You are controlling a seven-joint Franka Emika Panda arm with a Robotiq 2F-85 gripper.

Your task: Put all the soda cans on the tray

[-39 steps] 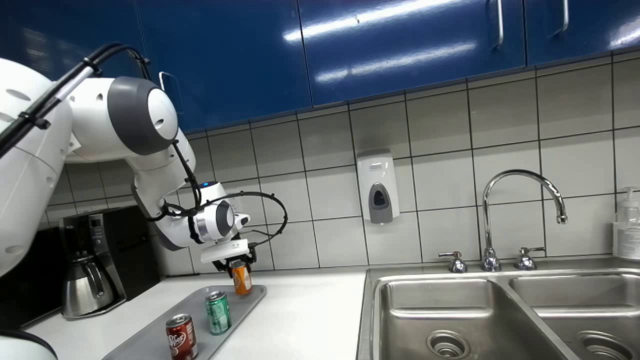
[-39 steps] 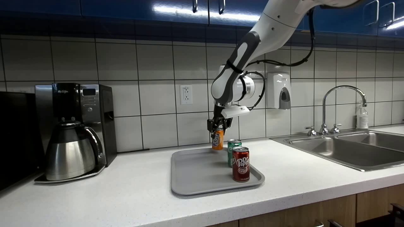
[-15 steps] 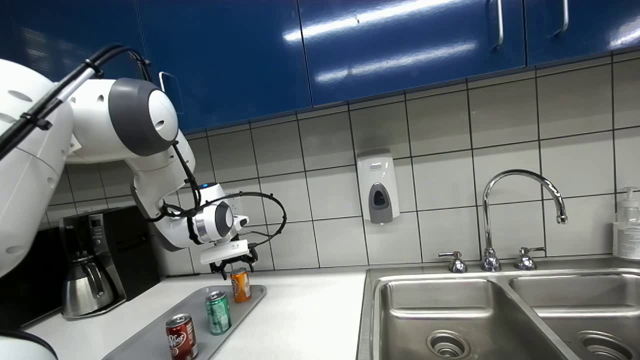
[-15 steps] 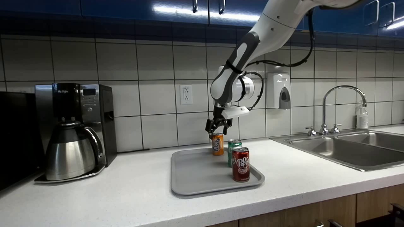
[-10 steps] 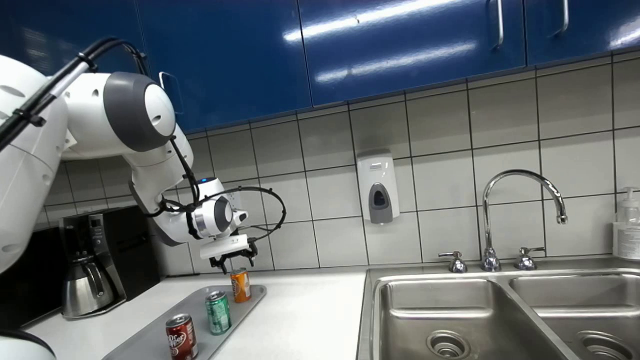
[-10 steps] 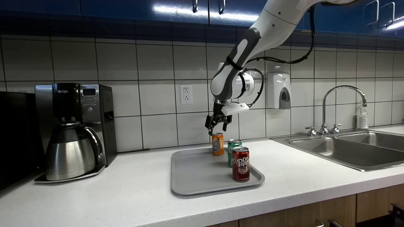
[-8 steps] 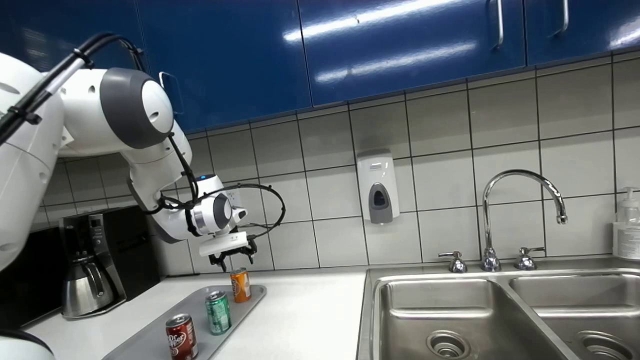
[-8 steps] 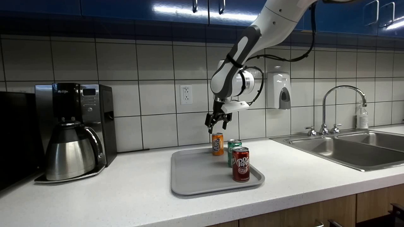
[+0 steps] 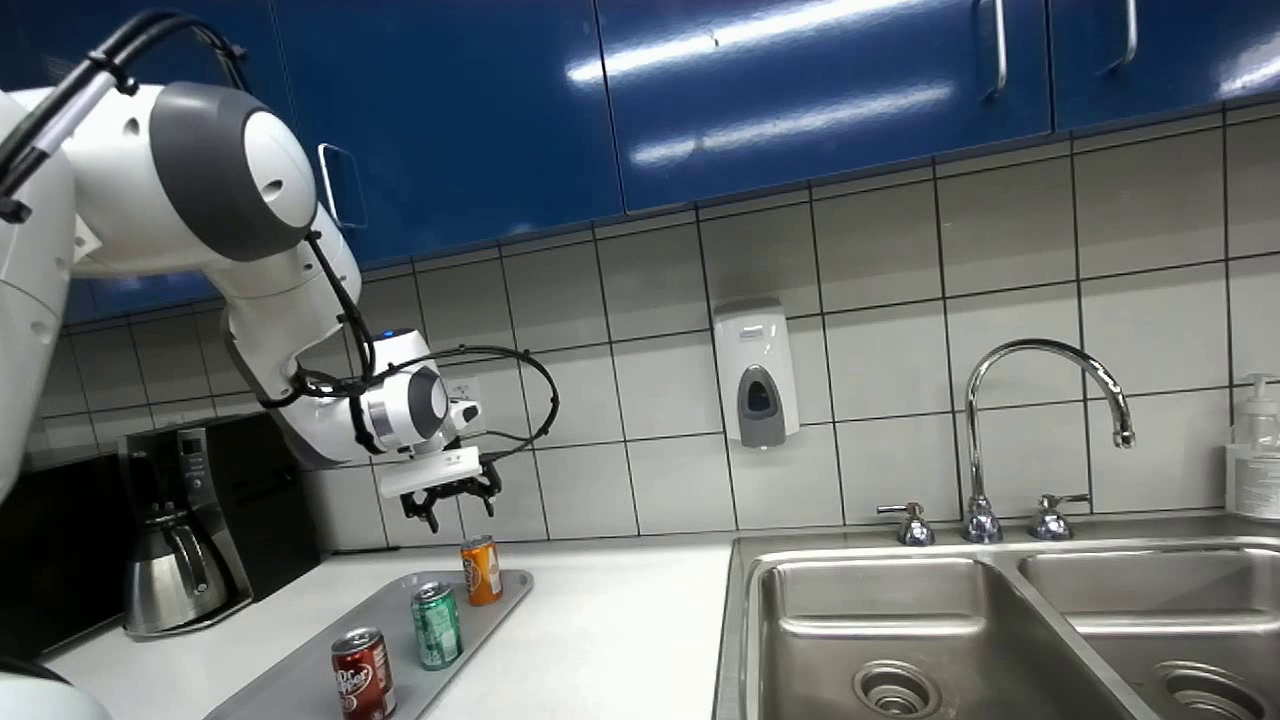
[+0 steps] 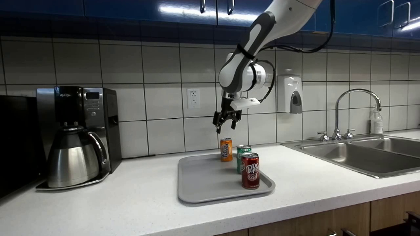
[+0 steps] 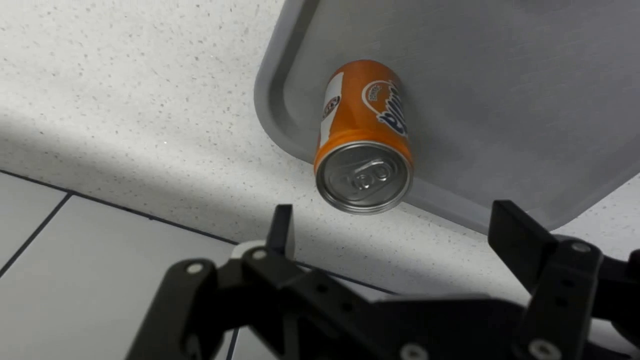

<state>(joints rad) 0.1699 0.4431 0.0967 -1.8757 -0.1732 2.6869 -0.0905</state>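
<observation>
Seemingly finished placing cylindrical orange metal can (image 11: 365,127) inside flat grey plastic-looking tray's (image 10: 206,178) back corner; held jaws wide, needed retreat.

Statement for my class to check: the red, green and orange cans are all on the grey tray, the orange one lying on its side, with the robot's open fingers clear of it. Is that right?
Not quite: the orange can stands upright on the grey tray, as both exterior views show. The rest holds.
</observation>
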